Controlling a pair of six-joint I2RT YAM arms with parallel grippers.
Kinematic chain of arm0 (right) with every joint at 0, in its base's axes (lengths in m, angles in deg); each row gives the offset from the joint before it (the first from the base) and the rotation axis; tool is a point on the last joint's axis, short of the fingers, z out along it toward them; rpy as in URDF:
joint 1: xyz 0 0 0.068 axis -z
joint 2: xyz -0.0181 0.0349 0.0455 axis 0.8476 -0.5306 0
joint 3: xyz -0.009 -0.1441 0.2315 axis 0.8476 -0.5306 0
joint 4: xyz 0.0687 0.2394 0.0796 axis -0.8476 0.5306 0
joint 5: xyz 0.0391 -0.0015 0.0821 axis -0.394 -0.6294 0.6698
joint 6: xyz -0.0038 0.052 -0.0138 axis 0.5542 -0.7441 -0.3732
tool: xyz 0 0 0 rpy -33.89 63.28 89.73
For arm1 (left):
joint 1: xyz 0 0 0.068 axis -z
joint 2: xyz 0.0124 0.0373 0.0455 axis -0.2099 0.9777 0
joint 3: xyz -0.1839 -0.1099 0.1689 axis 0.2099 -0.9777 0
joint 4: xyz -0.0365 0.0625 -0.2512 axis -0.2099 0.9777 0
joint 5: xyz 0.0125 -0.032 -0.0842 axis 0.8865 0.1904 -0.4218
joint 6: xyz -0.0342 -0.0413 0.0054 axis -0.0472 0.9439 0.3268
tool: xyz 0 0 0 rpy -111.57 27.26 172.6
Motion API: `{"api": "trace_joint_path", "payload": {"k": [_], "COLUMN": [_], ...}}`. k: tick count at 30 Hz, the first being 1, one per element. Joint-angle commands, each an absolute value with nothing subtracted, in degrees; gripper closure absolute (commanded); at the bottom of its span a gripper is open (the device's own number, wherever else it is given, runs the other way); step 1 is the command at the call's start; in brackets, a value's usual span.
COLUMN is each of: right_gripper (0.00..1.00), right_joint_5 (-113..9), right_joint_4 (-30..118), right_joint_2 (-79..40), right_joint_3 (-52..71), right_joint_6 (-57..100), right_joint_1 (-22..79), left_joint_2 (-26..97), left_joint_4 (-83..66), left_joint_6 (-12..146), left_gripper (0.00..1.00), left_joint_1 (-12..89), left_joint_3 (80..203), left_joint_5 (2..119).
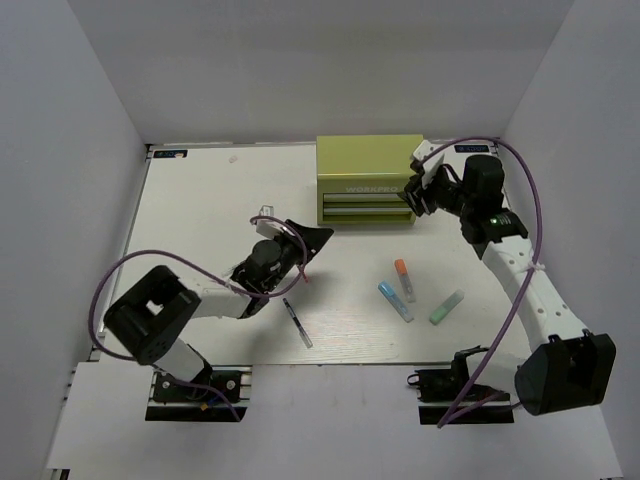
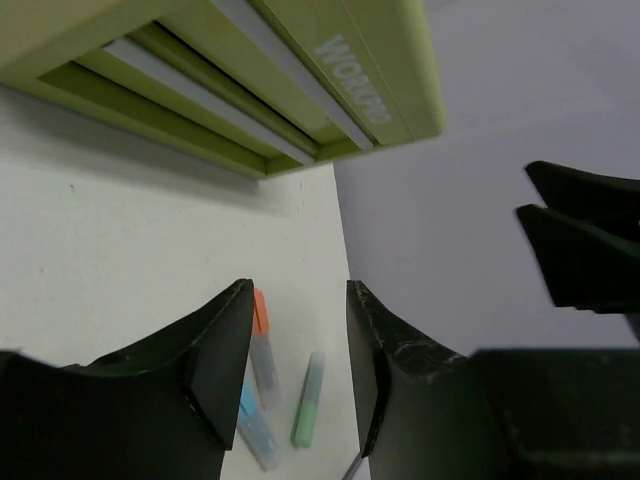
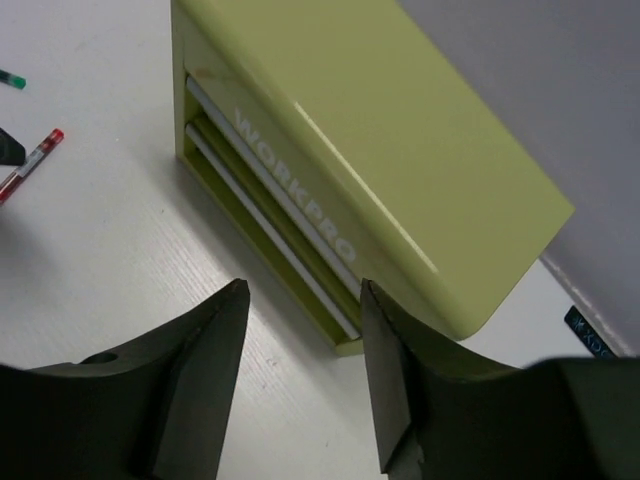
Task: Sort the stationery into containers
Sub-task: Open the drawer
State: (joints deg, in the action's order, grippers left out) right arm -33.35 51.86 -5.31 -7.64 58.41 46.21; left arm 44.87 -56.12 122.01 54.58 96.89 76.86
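The olive tool chest [image 1: 368, 180] stands at the back of the table with both front drawers shut. My right gripper [image 3: 303, 290] is open and empty, hovering by the chest's front right corner [image 3: 350, 345]. My left gripper [image 2: 298, 290] is open and empty too, left of the chest's front, looking across the table. Past its fingers lie an orange-capped marker [image 2: 261, 335], a blue marker [image 2: 255, 425] and a pale green stick [image 2: 308, 400]. From above these lie right of centre: the orange-capped marker [image 1: 404, 279], the blue marker [image 1: 394, 300], the green stick [image 1: 447, 306]. A thin pen [image 1: 297, 322] lies near the front edge.
A red-tipped pen [image 3: 30, 165] and a green-tipped pen [image 3: 10, 80] lie on the white table [image 1: 200, 210] left of the chest. Grey walls close in the back and both sides. My right arm's fingers [image 2: 580, 240] show at the edge of the left wrist view.
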Motion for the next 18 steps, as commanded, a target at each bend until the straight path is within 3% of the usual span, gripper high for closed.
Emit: {"api": "trace_joint_path", "payload": {"k": [1, 10, 15, 18], "right_gripper": [0.47, 0.51, 0.51, 0.51], "right_joint_5": [-30.6, -31.4, -33.7, -34.3], "right_joint_4": [48.0, 53.0, 52.6, 52.5], "right_joint_2": [-9.0, -19.3, -24.0, -25.7], "right_joint_3": [0.6, 10.4, 12.4, 14.5], "right_joint_6": [58.8, 60.6, 61.2, 62.2], "right_joint_1": [46.0, 44.6, 43.8, 43.6], "left_joint_2": [49.2, 65.4, 80.6, 86.8], "left_joint_4": [-68.0, -85.1, -98.7, -104.0], "left_joint_6": [125.0, 126.5, 129.0, 130.2], "left_gripper": [0.48, 0.47, 0.56, 0.56], "left_joint_1": [54.2, 52.3, 50.4, 49.1], "left_joint_3": [101.2, 106.2, 110.9, 114.2], "left_joint_5": [80.4, 80.4, 80.4, 79.7]}}
